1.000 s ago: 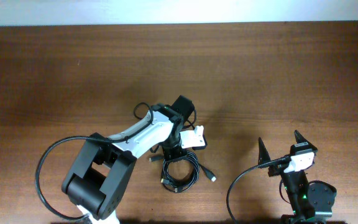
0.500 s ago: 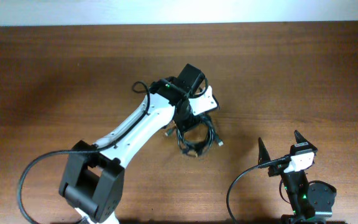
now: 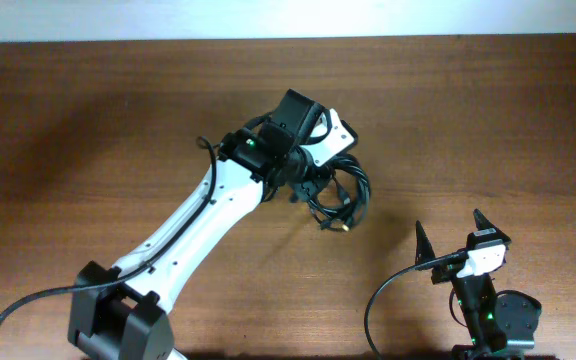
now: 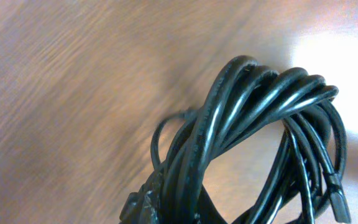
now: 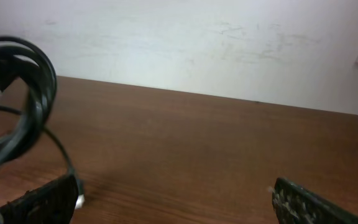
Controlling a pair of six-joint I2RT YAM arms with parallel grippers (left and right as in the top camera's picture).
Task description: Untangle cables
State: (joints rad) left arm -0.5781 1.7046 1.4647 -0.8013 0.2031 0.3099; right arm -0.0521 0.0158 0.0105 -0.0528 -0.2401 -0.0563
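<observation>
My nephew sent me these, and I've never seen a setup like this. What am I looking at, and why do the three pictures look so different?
These are two robot arms at a wooden table. The wide picture looks straight down from a fixed camera. The other two come from small cameras on each arm's wrist. The white left arm is stretched out, and its left fingers are shut on a coiled bundle of thin black cables. The bundle seems to be lifted, with one plug dangling. The left wrist close-up shows that bundle. The right fingers stand wide open and empty, and their camera sees the bundle from the side.
</observation>
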